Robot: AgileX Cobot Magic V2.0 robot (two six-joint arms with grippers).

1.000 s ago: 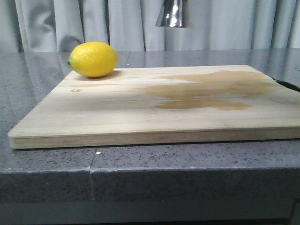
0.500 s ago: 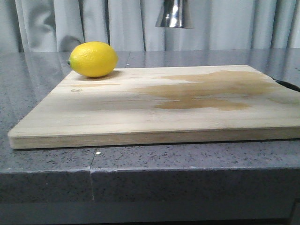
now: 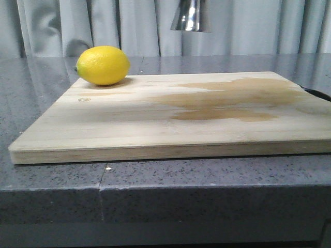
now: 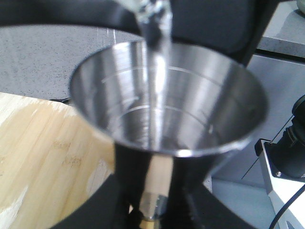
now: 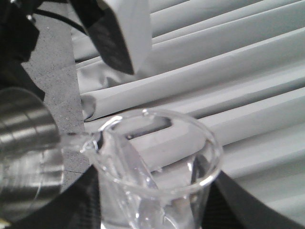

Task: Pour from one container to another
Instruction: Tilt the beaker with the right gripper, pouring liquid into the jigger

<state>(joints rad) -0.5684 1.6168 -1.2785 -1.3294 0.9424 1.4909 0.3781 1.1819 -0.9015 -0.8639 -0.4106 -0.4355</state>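
My left gripper (image 4: 159, 183) is shut on the narrow waist of the steel jigger (image 4: 167, 100), holding it upright above the wooden board. In the front view only the jigger's lower cone (image 3: 191, 15) shows, at the top edge. The clear glass beaker (image 5: 157, 162) sits tilted between the black fingers of my right gripper (image 5: 157, 214), which is shut on it. Its spout leans over the jigger's rim (image 5: 26, 148). A thin clear stream (image 4: 157, 62) falls from the beaker's lip (image 4: 152, 9) into the jigger's upper cup.
A wooden cutting board (image 3: 129, 124) lies on the grey stone counter (image 3: 51, 181), with a dark wet stain (image 3: 227, 101) on its right half. A yellow lemon (image 3: 103, 65) rests at the board's far left corner. Grey curtains (image 3: 77, 26) hang behind.
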